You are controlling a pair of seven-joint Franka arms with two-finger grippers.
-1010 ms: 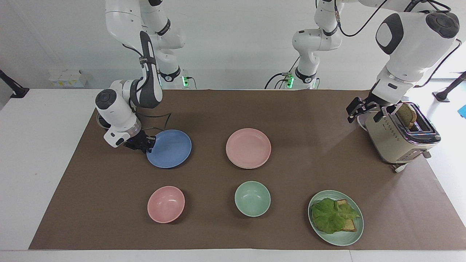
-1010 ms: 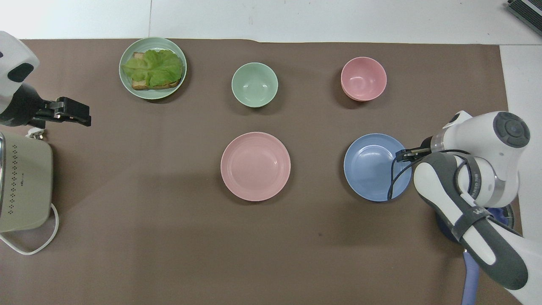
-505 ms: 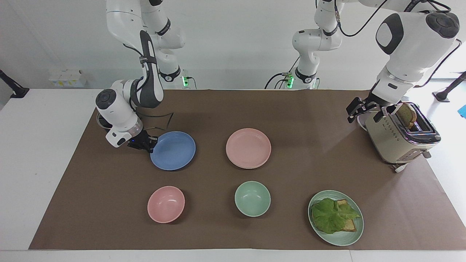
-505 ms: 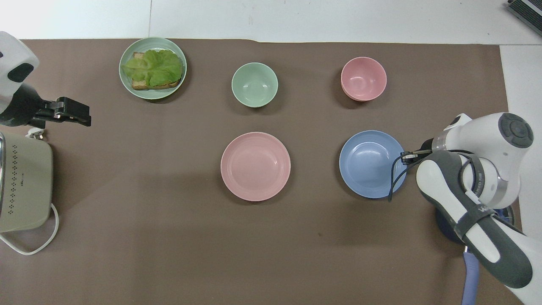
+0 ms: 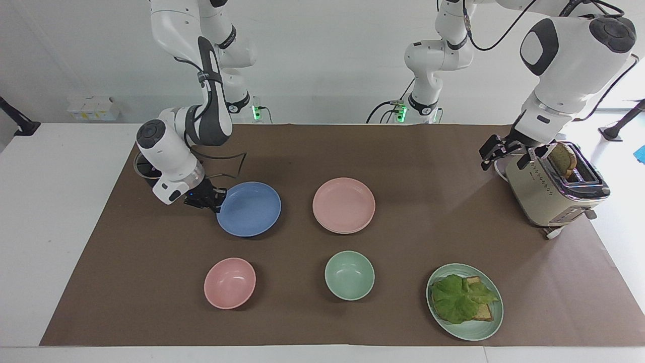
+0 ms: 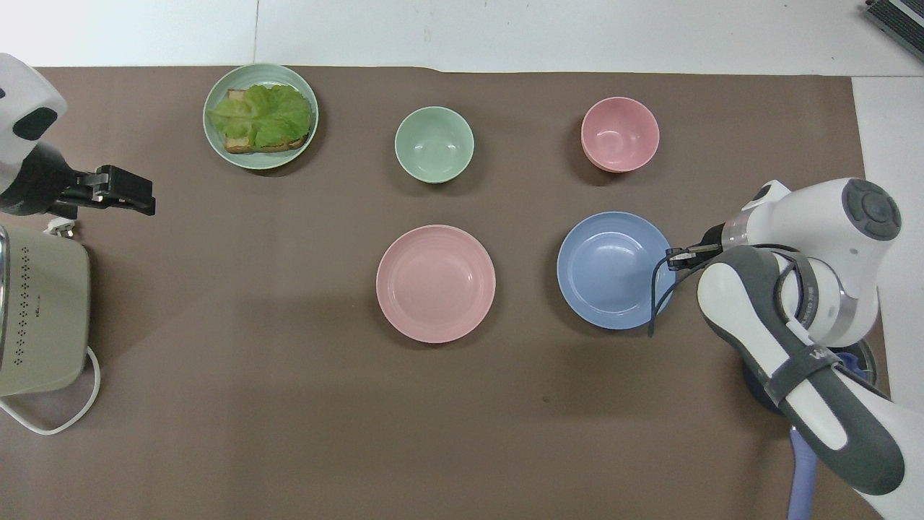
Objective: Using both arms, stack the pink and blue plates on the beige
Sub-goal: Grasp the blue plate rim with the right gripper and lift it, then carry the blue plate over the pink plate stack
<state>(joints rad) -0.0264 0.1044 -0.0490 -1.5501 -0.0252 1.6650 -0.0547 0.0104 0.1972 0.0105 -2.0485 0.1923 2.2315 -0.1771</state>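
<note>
- Brown mat (image 5: 403,151) covers a white table; clock directions below are read in the overhead view.
- Beige toaster (image 6: 40,318) stands at the mat's 9 o'clock edge, toward the left arm's end, with a bread slice (image 5: 563,160) in its slot.
- left gripper (image 6: 141,195) hangs in the air at 12 o'clock of the toaster, jaws apart and holding nothing; this arm waits.
- right gripper (image 5: 217,197) is clenched on the blue plate (image 5: 249,209), pinching its rim at 3 o'clock.
- Blue plate sits at 3 o'clock of the pink plate (image 5: 343,205), near it but apart; cannot tell whether it is lifted off the mat.
- Pink plate lies flat at mid-mat.
- Pink bowl (image 5: 230,282) is at 12 o'clock of the blue plate, farther from the robots.
- Green bowl (image 5: 349,275) is at 12 o'clock of the pink plate.
- Green plate (image 5: 491,322) is at 10 o'clock of the pink plate, carrying lettuce (image 5: 456,297) over toast (image 5: 484,312).
</note>
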